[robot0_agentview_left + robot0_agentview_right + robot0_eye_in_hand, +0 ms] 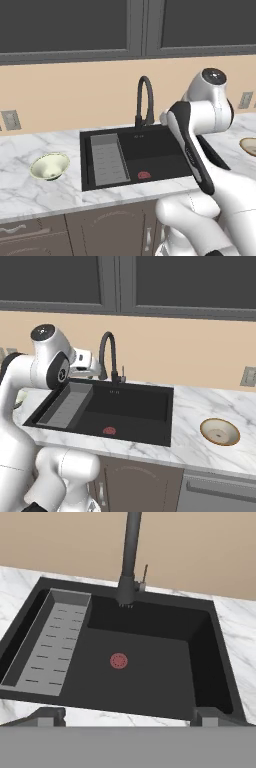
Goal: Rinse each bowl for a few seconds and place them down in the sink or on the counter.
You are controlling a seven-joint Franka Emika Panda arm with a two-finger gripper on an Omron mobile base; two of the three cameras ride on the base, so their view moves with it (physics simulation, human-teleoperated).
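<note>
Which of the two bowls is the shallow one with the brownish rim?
The beige bowl on the counter right of the sink. The other bowl, left of the sink, is pale cream-green and deeper.

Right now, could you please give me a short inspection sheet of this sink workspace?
Surface: white marble counter, over dark cabinets.
Job's things: pale cream-green bowl on the counter left of the sink; beige bowl on the counter to its right; basin holds a grey rack and a red drain, no bowl inside.
Clutter: nothing seen.
Grippers: gripper open, holding nothing, looking down into the sink.
Cables: nothing seen.
Surroundings: black arched faucet, no water seen running; tan wall with outlets; dark upper cabinets.
</note>
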